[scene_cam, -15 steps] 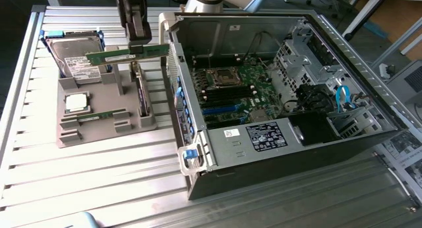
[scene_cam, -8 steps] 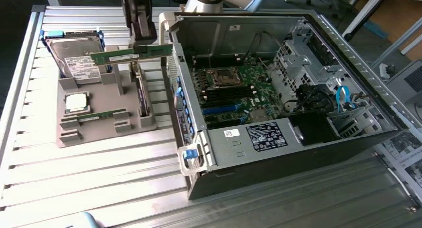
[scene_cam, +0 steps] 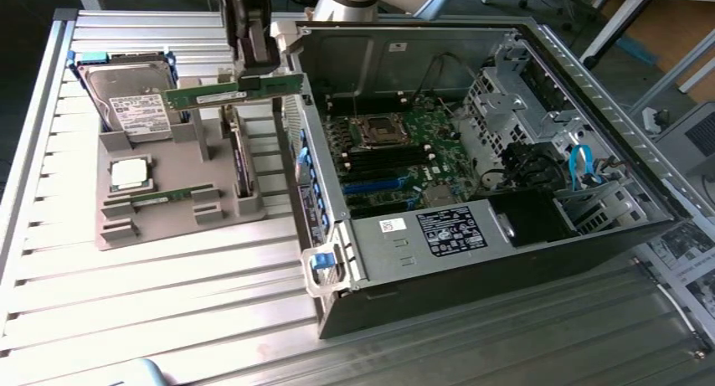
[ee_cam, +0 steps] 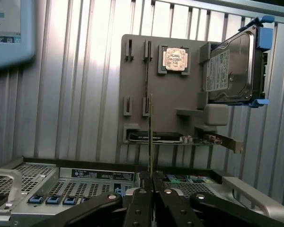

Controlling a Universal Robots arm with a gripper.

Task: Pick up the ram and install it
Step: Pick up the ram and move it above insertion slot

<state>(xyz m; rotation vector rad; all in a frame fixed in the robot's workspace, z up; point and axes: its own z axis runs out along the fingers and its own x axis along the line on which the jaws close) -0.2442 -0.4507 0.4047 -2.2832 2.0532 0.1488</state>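
Note:
The ram [scene_cam: 229,92] is a long green stick with a white label, held level in the air above the grey parts tray [scene_cam: 146,227], beside the open computer case's wall. My gripper [scene_cam: 253,81] is shut on its upper edge near its middle. In the wrist view the ram [ee_cam: 151,135] shows edge-on as a thin line rising from between my gripper's [ee_cam: 153,178] black fingers [ee_cam: 137,198], with the tray [ee_cam: 170,106] beyond it. A second green stick [scene_cam: 167,197] lies in the tray.
The tray also holds a silver hard drive [scene_cam: 132,101] in a blue frame, a square CPU chip [scene_cam: 130,173] and a card standing on edge [scene_cam: 238,156]. The open case [scene_cam: 447,235] shows the motherboard [scene_cam: 408,147] with its black and blue slots [scene_cam: 374,185].

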